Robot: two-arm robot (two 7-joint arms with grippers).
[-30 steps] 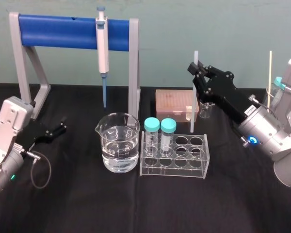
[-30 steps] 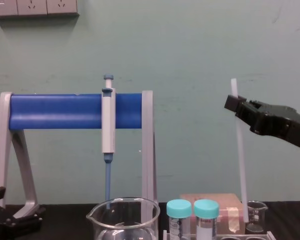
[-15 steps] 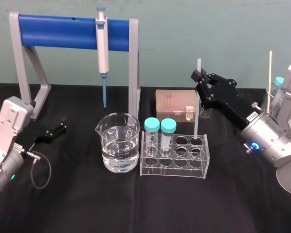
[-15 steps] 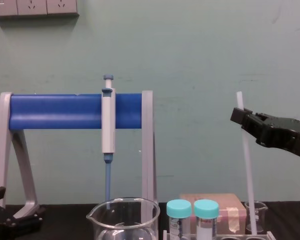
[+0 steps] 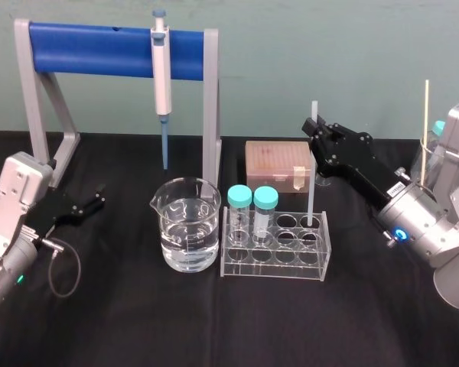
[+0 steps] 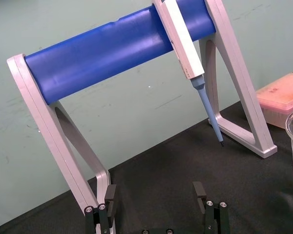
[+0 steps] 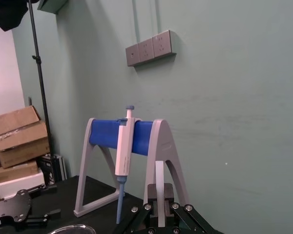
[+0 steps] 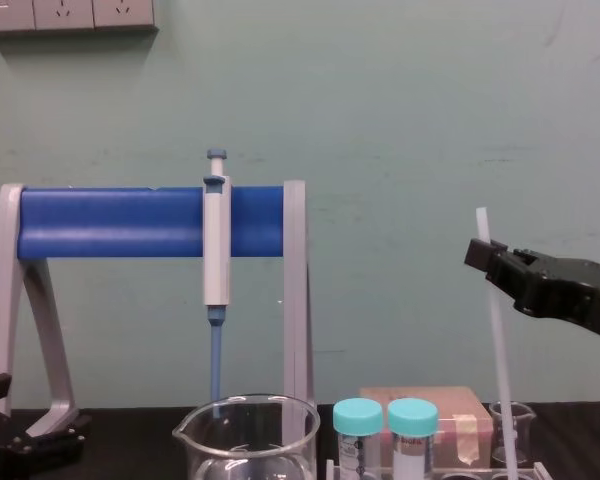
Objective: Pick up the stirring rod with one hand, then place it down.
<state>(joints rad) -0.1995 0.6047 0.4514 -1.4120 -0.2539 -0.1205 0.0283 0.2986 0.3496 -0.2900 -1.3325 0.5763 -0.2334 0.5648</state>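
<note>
Stirring rod stands upright, clamped near its top in right tool.

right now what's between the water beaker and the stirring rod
Head view: two teal-capped tubes in the clear rack stand between beaker and stirring rod held by the right gripper; left gripper rests far left.

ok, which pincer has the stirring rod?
The right pincer, shut on the near-upright stirring rod at the tube rack's right end. The left pincer is open and empty, by the pipette stand.
</note>
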